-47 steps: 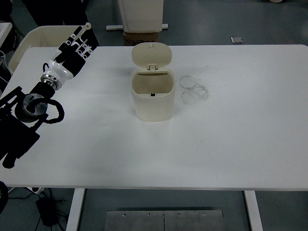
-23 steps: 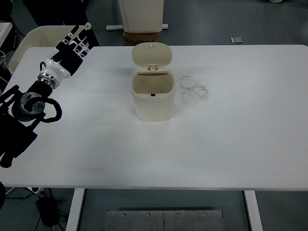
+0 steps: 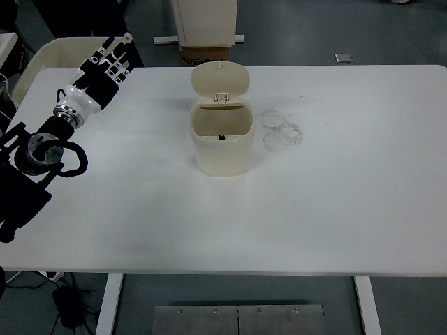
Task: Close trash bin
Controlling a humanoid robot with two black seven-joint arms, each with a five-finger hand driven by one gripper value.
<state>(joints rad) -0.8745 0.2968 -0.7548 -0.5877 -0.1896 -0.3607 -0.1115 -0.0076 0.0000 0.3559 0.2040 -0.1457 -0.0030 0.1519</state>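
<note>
A cream trash bin point(image 3: 221, 146) stands a little left of the table's middle. Its lid point(image 3: 221, 81) is tipped up and back on the rear hinge, so the inside shows. My left hand point(image 3: 103, 68) hovers over the table's far left corner, well to the left of the bin. Its fingers are stretched out and hold nothing. The black left arm point(image 3: 31, 174) runs down to the left edge of the picture. No right arm shows.
Faint ring marks point(image 3: 281, 130) lie on the white table point(image 3: 335, 195) just right of the bin. A cream tub point(image 3: 49, 56) stands behind the far left corner, close under my left hand. A cardboard box point(image 3: 206, 54) sits on the floor beyond the far edge.
My left arm and hand have drifted slightly left, away from the bin. The bin and its lid have not moved.
</note>
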